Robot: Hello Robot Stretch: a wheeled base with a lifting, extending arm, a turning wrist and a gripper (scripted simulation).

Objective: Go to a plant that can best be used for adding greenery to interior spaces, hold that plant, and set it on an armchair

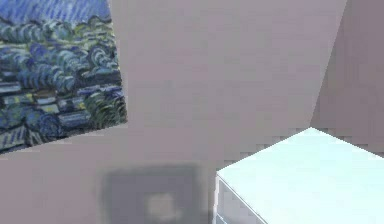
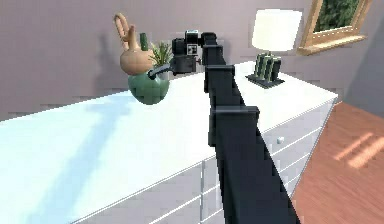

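Where the plant sits: small leafy plant behind a round green vase [image 2: 150, 88], far back on the long white dresser top [image 2: 80, 140].
Arm: dark square bar [image 2: 235, 120] stretched across the dresser, probably to reach that plant.
Gripper [image 2: 163, 70]: at the plant; finger state and any hold cannot be told.

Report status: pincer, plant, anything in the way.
Pincer at small plant behind round green vase on white dresser; cannot tell if held. Tan handled vase next to it.

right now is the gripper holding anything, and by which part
Cannot be told: the gripper ends at a round green vase beside the plant against the white dresser top, so any hold is unclear.
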